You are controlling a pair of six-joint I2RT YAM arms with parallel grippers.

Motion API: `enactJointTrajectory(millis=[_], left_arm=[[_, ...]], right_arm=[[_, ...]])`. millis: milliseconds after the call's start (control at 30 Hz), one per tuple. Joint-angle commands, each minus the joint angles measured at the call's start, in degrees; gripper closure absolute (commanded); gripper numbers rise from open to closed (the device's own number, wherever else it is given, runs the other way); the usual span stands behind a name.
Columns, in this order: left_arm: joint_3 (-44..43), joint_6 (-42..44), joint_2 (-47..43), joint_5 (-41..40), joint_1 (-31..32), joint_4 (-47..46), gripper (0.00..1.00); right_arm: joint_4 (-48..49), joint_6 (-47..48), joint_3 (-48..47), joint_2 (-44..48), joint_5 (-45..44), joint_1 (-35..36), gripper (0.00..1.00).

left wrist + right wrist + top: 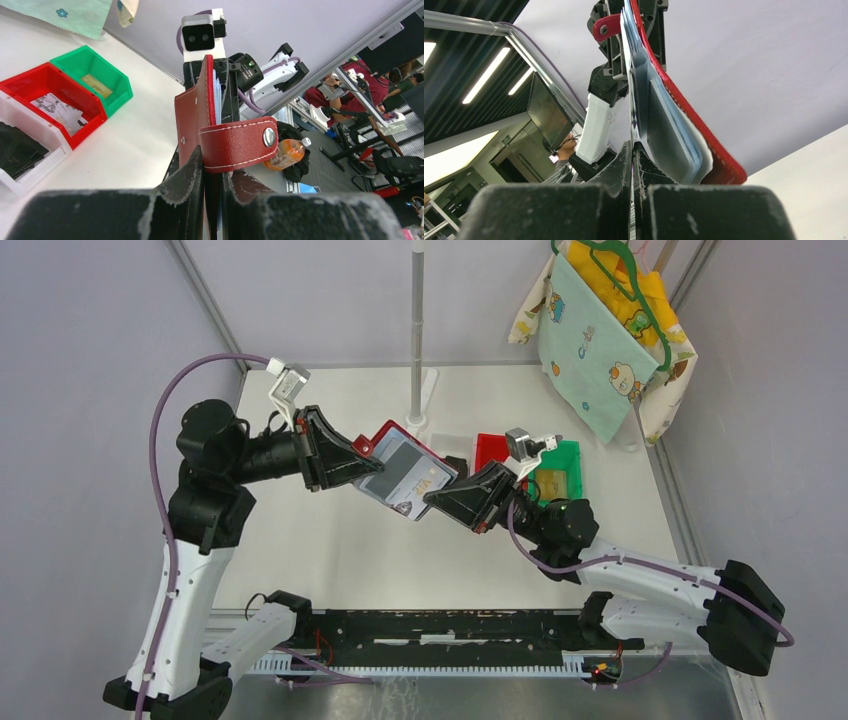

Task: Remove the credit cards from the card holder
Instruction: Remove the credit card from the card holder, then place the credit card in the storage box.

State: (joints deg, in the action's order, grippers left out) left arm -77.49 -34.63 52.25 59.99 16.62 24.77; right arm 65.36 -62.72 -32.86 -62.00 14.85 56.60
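Note:
The red card holder (386, 433) hangs open above the table's middle, and my left gripper (372, 466) is shut on its left end. In the left wrist view the holder (194, 112) stands up from between the fingers, its snap strap (240, 145) folded to the right. Grey-blue credit cards (405, 472) lie in its pockets. My right gripper (432, 498) is shut on the lower edge of one pale card (428, 486). Seen from the right wrist, that thin card (633, 117) runs down between the closed fingertips of the gripper (632, 150), beside the holder (694, 122).
A red bin (488, 445) and a green bin (572, 452) sit right of the holder, behind the right arm. A white bin (47, 165) holds a black item. A metal pole (417, 330) stands at the back. Printed cloths on a hanger (600, 340) hang at the back right.

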Motion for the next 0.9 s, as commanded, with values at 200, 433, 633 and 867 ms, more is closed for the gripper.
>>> enactJointTrajectory(millis=[200, 433, 633, 867], left_arm=[[-6.4, 10.8, -0.1, -5.6, 0.0, 5.5, 0.98], [-8.2, 15.4, 1.3, -8.1, -0.1, 10.0, 0.98], [-9.5, 17.1, 2.2, -10.5, -0.1, 11.0, 0.98], [-10.2, 19.1, 2.7, -11.7, 0.0, 12.8, 0.98]], right_arm=[[-10.6, 3.2, 1.5, 7.9, 1.7, -4.2, 1.00], [-31.9, 9.8, -2.0, 16.1, 6.0, -10.9, 1.00], [-56.8, 20.7, -10.2, 16.0, 8.6, -18.0, 1.00], [-79.6, 35.0, -20.8, 8.0, 5.5, -27.2, 1.00]])
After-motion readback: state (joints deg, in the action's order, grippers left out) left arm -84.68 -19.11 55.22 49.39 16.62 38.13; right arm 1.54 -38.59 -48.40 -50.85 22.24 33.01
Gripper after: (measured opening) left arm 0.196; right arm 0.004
